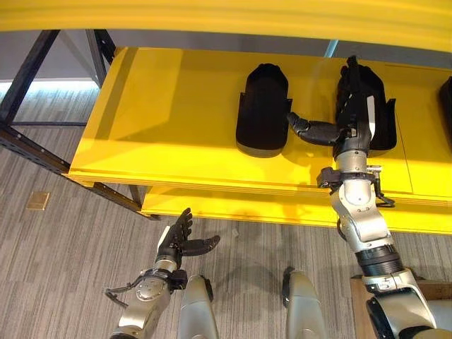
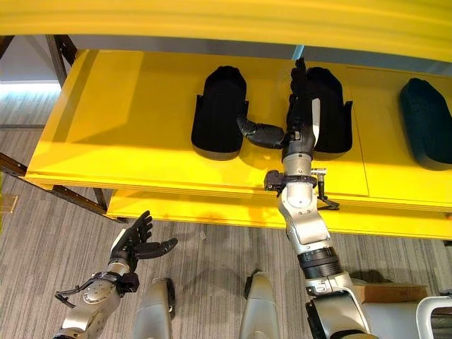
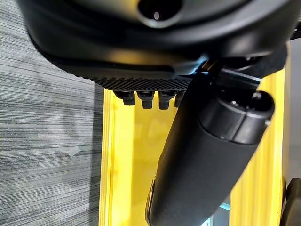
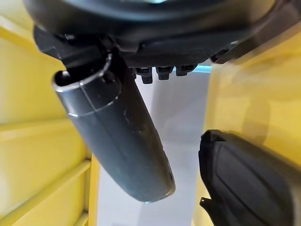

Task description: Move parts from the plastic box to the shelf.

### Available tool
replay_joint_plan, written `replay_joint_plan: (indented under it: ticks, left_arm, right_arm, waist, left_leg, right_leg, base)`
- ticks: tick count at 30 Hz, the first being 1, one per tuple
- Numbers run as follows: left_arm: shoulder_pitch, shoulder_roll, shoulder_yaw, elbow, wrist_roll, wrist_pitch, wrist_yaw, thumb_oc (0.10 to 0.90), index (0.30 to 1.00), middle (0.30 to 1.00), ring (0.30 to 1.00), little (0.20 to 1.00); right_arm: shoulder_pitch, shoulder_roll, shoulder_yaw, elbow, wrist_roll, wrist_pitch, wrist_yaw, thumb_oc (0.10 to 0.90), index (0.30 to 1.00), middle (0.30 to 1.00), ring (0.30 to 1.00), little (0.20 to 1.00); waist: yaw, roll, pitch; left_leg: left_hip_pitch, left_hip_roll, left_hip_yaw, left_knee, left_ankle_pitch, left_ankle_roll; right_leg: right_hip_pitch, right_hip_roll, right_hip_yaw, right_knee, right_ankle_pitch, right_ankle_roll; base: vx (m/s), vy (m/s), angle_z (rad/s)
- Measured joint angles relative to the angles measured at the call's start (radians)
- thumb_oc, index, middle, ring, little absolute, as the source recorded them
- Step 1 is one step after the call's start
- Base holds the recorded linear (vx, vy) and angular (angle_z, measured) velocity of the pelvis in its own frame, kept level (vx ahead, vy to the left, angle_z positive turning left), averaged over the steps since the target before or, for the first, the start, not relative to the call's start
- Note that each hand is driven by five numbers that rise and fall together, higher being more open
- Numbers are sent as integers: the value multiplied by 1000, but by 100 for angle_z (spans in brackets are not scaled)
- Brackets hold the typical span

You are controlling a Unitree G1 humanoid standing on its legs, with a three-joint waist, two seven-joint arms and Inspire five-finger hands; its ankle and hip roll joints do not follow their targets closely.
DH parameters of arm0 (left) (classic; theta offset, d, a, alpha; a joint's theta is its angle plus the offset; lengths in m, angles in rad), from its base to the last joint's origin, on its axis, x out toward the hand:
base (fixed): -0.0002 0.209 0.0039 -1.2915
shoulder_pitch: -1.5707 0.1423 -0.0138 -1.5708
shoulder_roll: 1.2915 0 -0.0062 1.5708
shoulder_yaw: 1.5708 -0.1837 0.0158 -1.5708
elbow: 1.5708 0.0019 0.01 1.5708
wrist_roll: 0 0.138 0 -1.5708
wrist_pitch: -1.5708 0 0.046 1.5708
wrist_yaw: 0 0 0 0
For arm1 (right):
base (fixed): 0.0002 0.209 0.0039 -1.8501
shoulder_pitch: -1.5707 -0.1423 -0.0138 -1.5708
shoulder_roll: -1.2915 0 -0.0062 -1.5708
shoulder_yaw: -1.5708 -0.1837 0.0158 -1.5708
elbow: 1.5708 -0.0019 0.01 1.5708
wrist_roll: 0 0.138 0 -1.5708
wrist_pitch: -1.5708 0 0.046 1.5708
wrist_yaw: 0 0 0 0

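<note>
Right hand over a part on the yellow shelf

The right hand (image 2: 300, 113) lies with straight fingers over the middle black part (image 2: 330, 113), thumb out sideways, apparently having set it beside its neighbour (image 2: 219, 109). The left hand (image 1: 180, 240) hangs low, fingers relaxed, holding nothing. The third part (image 2: 427, 120) is cut off; contact beneath the fingers is hidden.

Yellow shelf (image 2: 127, 113), 3 black parts (image 2: 219, 109) on it
</note>
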Motion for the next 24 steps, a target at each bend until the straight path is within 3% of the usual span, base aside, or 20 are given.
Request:
replay_joint_plan:
  ticks: [6, 24]
  left_arm:
    - [-13, 2, -1, 0, -5, -4, -17, 900, 1000, 1000, 1000, 1000]
    - [-36, 4, -11, 0, -8, -6, -19, 900, 1000, 1000, 1000, 1000]
  right_arm:
    - [-108, -7, 15, 93, 0, 5, -11, 900, 1000, 1000, 1000, 1000]
    - [-179, -14, 70, 281, 47, 24, -14, 900, 1000, 1000, 1000, 1000]
  waist:
    - [5, 1, 0]
    - [32, 4, 1]
  left_leg:
    - [-25, -3, -2, 0, 8, -5]
    - [-50, -5, -3, 3, 9, -6]
  right_leg:
    - [-26, -2, -3, 10, 0, 0]
    - [-56, -5, -2, 26, -5, -7]
  base:
    - [-9, -5, 2]
    - [0, 0, 0]
